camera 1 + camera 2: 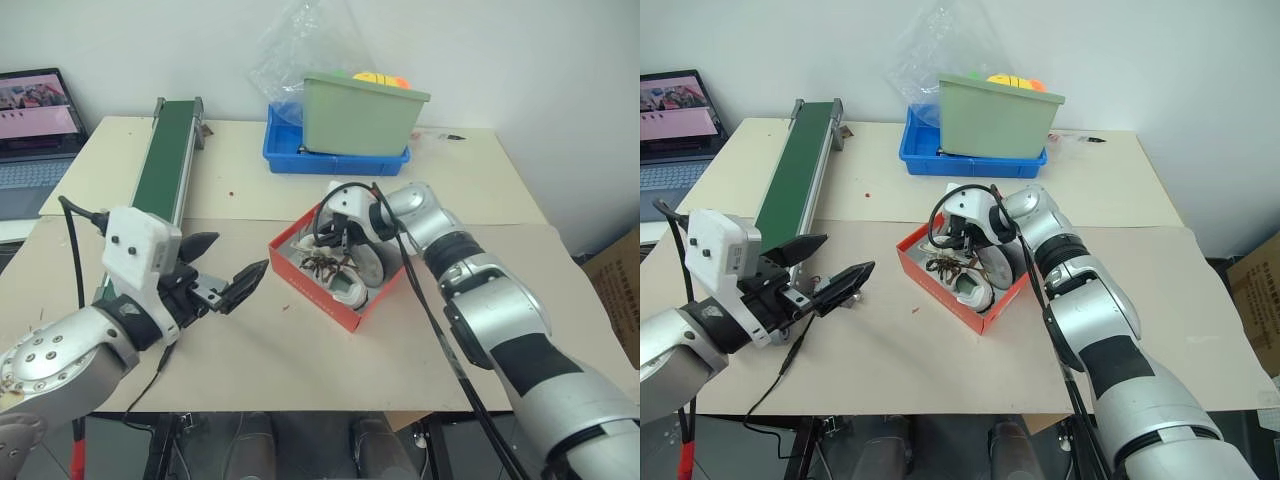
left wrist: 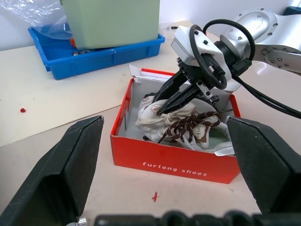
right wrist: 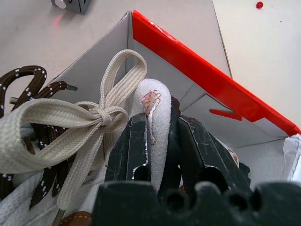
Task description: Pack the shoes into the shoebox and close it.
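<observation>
Spread wide at lower left, left gripper [image 1: 232,270] waits while right gripper [image 3: 162,136] pinches a shoe [image 3: 153,101] inside shoebox [image 2: 171,162], seating it.

Box mouth: the shoebox [image 1: 345,300] at frame centre is blocked from above by the right pincer [image 2: 175,98] and its arm.
Free worktop [image 1: 300,350]: bare below and left of the box.
Upper edge: conveyor [image 1: 165,160], blue tray [image 1: 335,160] and green bin [image 1: 360,120] stand there.

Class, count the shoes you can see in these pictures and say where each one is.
2, both inside the red shoebox: one shoe pinched by the right gripper at the box's left end, the other shoe lying beside it with brown laces. They overlap, so parts are hidden.
</observation>
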Robot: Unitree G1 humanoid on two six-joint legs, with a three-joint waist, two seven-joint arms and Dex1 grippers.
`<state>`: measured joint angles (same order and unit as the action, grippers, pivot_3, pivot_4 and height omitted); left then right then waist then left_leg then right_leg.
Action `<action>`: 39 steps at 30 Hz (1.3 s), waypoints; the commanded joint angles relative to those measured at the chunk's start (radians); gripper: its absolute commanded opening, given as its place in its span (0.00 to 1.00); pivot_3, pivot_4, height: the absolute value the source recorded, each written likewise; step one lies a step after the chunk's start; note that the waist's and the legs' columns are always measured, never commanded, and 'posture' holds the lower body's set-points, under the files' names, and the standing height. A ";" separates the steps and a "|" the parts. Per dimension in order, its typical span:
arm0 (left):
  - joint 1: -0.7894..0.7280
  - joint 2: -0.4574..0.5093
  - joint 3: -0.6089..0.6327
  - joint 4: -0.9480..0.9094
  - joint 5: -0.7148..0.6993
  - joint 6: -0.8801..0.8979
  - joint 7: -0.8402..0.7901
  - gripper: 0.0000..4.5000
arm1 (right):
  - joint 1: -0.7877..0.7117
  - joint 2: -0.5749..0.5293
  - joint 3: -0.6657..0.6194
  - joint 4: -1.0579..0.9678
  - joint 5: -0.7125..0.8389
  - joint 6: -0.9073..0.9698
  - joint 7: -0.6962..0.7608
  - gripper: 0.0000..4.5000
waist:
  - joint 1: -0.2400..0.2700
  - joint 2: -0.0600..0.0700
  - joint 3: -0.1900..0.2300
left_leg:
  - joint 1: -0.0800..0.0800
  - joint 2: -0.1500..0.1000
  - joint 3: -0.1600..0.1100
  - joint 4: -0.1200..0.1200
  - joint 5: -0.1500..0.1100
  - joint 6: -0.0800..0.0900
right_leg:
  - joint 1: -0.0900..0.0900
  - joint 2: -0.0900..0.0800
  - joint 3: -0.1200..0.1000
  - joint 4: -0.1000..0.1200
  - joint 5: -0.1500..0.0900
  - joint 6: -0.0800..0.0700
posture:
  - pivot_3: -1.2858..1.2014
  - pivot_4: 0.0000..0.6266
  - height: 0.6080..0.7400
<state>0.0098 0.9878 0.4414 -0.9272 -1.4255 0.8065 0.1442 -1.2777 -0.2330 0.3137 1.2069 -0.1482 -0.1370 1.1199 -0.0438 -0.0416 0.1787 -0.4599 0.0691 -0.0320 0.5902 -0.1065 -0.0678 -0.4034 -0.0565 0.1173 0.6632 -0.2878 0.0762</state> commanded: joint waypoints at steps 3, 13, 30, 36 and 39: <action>-0.036 0.001 -0.043 0.010 0.026 -0.036 -0.031 0.99 | -0.069 -0.037 -0.114 -0.143 0.156 0.319 0.310 0.12 | 0.002 0.001 0.000 | 0.000 0.000 0.000 0.000 0.000 0.000 | 0.000 0.000 0.000 0.000 0.000 0.000 | 0.52 0.24 1.00; -0.091 -0.041 -0.129 0.038 0.097 -0.043 -0.068 0.99 | -0.044 -0.137 -0.102 -0.457 0.214 0.636 0.425 0.12 | 0.002 0.001 0.001 | 0.000 0.000 0.001 0.000 0.000 0.000 | -0.001 0.000 0.000 0.000 0.000 0.000 | 0.52 0.24 1.00; -0.120 0.004 -0.108 0.035 0.045 -0.030 -0.054 0.99 | 0.011 -0.074 -0.042 -0.340 0.114 0.312 0.236 0.12 | -0.001 0.001 0.001 | 0.000 0.000 0.001 0.000 0.000 0.000 | -0.001 0.000 0.001 0.000 0.000 0.000 | 0.52 0.24 1.00; -0.117 0.041 -0.088 0.031 0.004 -0.034 -0.032 0.99 | 0.074 -0.032 0.020 -0.300 0.044 0.181 0.177 0.12 | 0.001 0.001 0.001 | 0.000 0.000 0.001 0.000 0.000 0.000 | -0.001 0.000 0.000 0.001 0.000 0.000 | 0.52 0.24 1.00; -0.118 0.056 -0.082 0.032 -0.009 -0.037 -0.024 0.99 | 0.105 -0.003 0.055 -0.266 0.001 0.117 0.134 0.12 | 0.000 0.001 0.001 | 0.000 0.000 0.001 0.000 0.000 0.000 | -0.001 0.000 0.000 0.001 0.000 0.000 | 0.52 0.24 1.00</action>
<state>-0.1009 1.0268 0.3312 -0.8770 -1.4179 0.7851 0.1113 -1.1748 -0.2468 0.3485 0.9319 -0.1191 0.0381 1.2810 -0.0433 -0.0402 0.1796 -0.4601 0.0691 -0.0312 0.5903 -0.1064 -0.0679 -0.4040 -0.0564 0.1178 0.6637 -0.2879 0.0762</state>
